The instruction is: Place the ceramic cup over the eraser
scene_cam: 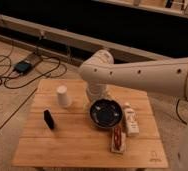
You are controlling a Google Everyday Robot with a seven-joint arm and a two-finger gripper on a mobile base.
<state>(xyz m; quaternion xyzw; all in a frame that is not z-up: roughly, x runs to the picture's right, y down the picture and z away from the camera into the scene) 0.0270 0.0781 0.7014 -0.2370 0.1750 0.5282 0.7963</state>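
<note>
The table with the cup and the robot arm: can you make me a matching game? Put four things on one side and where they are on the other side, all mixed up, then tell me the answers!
Things:
1. ceramic cup
2. eraser
3. black bowl
4. gripper

Places:
A. middle of the wooden table
B. just behind the bowl, well above the table
C. back left part of the table
D. left side, nearer the camera than the cup

Pairs: 1-C, 2-D, 3-A, 4-B.
</note>
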